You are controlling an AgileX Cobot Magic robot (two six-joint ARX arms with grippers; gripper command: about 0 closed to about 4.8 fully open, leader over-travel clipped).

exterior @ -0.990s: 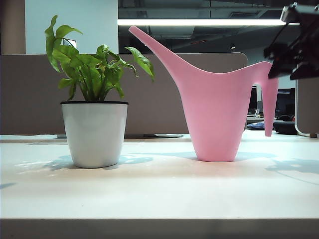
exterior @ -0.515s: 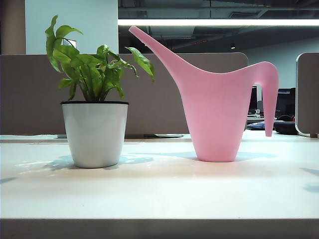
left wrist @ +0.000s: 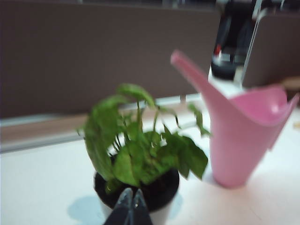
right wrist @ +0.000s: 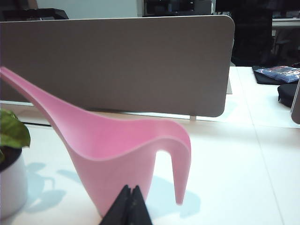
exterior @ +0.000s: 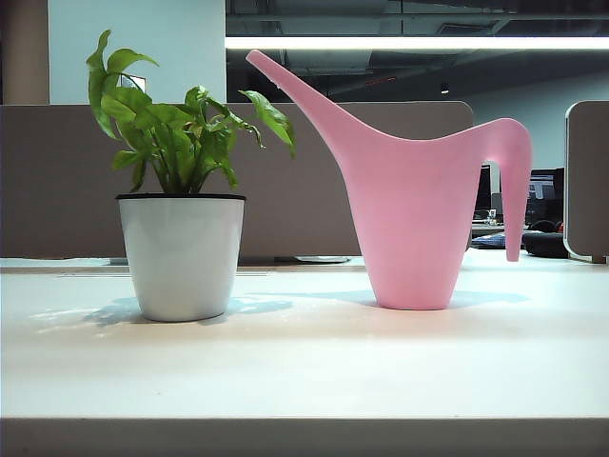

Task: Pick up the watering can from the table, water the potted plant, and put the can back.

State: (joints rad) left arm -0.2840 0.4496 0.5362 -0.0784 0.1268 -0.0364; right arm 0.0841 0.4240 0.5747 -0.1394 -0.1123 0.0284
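The potted plant point(exterior: 181, 190) is standing left on the bench point(exterior: 304, 367); my left gripper point(left wrist: 131, 206) is hovering closed before it. The watering can point(exterior: 411, 195) is standing upright right; my right gripper point(right wrist: 131, 205) is hovering closed, empty, near it.

Exterior view sharp; bright ceiling strip light point(exterior: 381, 43) behind, soft shadows falling to the sides on the pale beige tabletop point(exterior: 304, 371). Left wrist view dim and blurred, leafy green plant in white pot point(left wrist: 140, 154) smeared. Right wrist view clear, tall pink plastic watering can point(right wrist: 117, 159) casts faint shadows.
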